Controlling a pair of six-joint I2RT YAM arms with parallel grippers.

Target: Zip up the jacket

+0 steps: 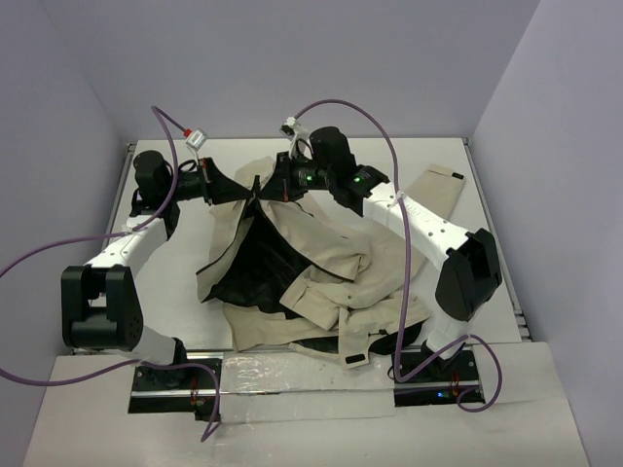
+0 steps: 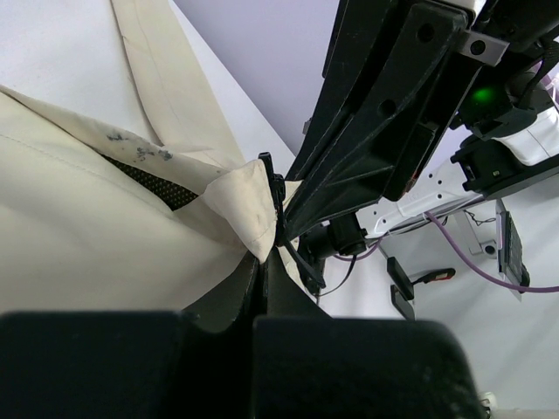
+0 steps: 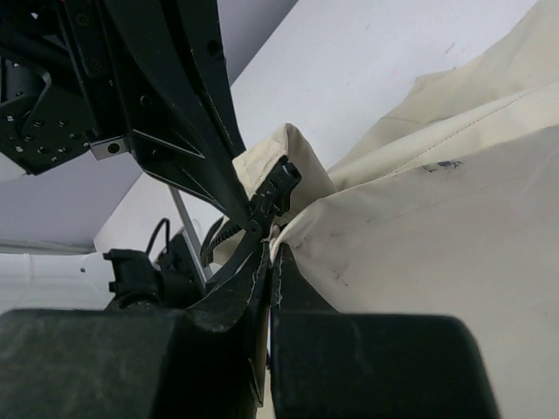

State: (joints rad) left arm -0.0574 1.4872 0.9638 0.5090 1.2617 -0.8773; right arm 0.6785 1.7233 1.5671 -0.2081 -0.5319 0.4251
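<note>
The beige jacket [image 1: 321, 263] lies crumpled in the middle of the table, its front open and the black lining [image 1: 255, 277] showing. Both grippers meet at its far end. My left gripper [image 1: 237, 191] is shut on a corner of the beige fabric [image 2: 249, 205], pinched between its fingers [image 2: 229, 292]. My right gripper [image 1: 272, 188] is shut on the facing edge of the jacket [image 3: 437, 244], right beside the black zipper slider [image 3: 279, 188]. The two pairs of fingers almost touch. The zipper teeth [image 3: 218, 236] hang loose just under the slider.
A beige sleeve [image 1: 438, 187] reaches toward the far right corner. Purple cables [image 1: 365, 112] loop over both arms. Walls close the table at the back and on both sides. A clear plastic sheet [image 1: 292, 389] covers the near edge between the arm bases.
</note>
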